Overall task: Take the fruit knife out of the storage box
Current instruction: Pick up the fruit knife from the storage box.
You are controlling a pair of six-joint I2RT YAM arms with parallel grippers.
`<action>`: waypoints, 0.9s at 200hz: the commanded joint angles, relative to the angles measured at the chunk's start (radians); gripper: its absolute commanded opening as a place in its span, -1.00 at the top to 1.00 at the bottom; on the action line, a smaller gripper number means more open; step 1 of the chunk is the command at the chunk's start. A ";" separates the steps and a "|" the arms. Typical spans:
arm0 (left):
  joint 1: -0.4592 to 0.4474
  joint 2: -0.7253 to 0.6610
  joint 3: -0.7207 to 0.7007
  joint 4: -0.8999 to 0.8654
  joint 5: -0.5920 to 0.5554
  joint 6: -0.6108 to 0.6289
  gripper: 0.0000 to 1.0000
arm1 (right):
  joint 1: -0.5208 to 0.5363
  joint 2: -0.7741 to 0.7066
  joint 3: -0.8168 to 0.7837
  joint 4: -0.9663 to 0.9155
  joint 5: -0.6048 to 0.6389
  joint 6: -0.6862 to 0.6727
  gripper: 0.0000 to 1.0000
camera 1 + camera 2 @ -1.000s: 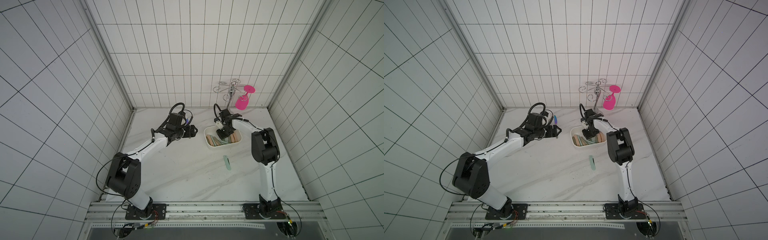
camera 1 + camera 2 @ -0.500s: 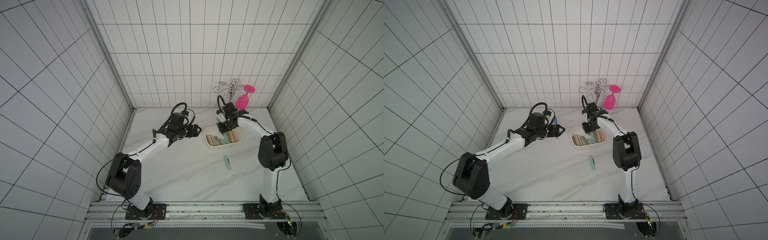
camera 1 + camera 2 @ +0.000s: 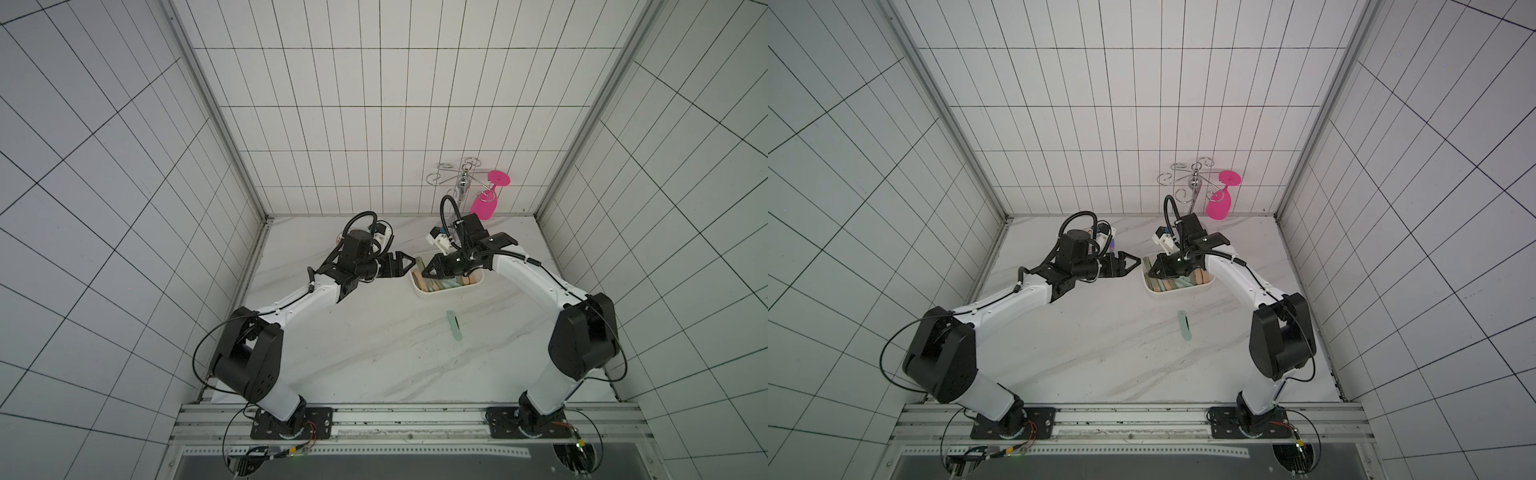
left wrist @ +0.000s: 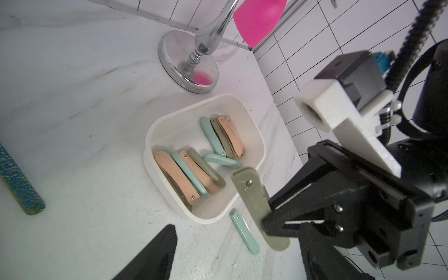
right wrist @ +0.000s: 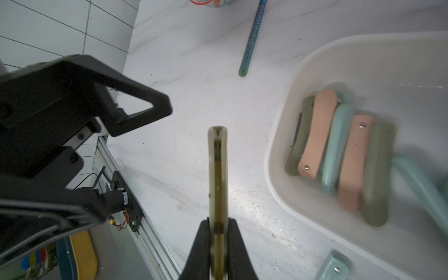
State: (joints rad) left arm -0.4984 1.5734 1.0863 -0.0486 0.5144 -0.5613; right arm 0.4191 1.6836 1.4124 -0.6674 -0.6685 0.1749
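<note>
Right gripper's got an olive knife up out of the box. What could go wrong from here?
1. Slip: the right gripper pinches the olive knife with much of its length sticking out ahead, so it could pivot or drop.
2. Collision: the open left gripper sits close to the knife's free end, and either arm advancing could knock it.
3. Placement: a mint knife already lies on the table beside the storage box; setting down there could land on it.
</note>
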 commanded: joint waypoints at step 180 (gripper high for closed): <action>-0.007 -0.075 -0.158 0.365 0.172 -0.216 0.29 | 0.017 -0.136 -0.271 0.546 -0.326 0.399 1.00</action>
State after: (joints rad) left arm -0.5041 1.5318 0.9356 0.2668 0.6769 -0.7589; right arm 0.4328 1.5620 1.1641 -0.1989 -0.9588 0.5293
